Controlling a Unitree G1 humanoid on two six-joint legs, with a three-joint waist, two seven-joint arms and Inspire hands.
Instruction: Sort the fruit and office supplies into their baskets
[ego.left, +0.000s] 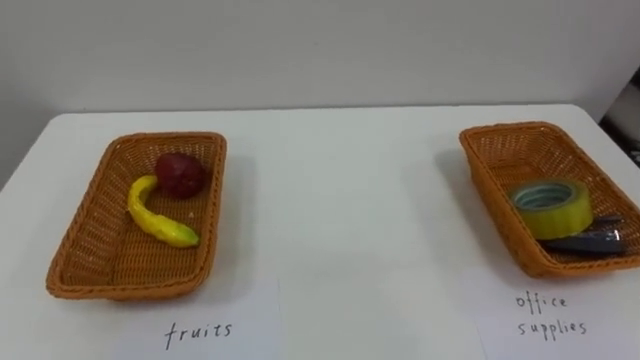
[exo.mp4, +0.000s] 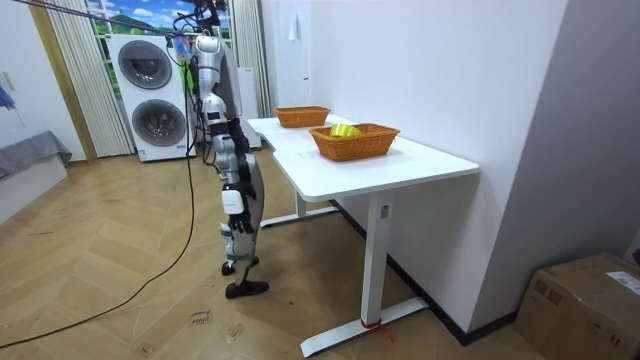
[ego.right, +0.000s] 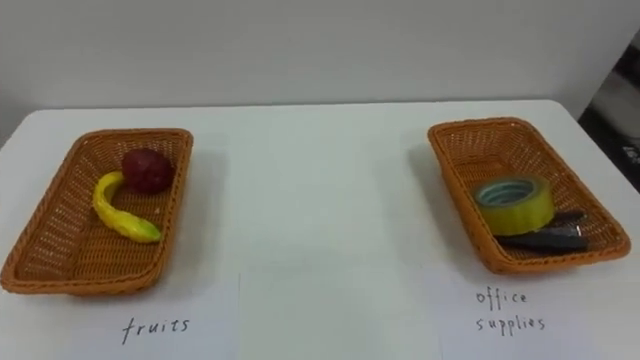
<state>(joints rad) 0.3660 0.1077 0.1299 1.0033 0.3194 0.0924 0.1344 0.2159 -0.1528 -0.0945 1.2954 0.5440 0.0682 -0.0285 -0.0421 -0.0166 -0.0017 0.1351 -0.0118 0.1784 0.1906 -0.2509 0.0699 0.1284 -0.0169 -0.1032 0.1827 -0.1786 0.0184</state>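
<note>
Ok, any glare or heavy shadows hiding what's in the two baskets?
Left eye view: even light, with soft shadows on the white table beside the fruit basket and the office-supplies basket. The banana, red fruit and yellow tape roll show plainly, without glare. Room view: the tabletop is evenly lit.

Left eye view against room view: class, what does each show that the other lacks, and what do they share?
Left eye view: a banana and a dark red fruit in the left basket, a dark tool beside the tape roll in the right basket, handwritten labels. Room view: the robot standing at the table, stacked washing machines behind it, a cardboard box, wooden floor. Shared: white table, both baskets, yellow tape roll.
</note>
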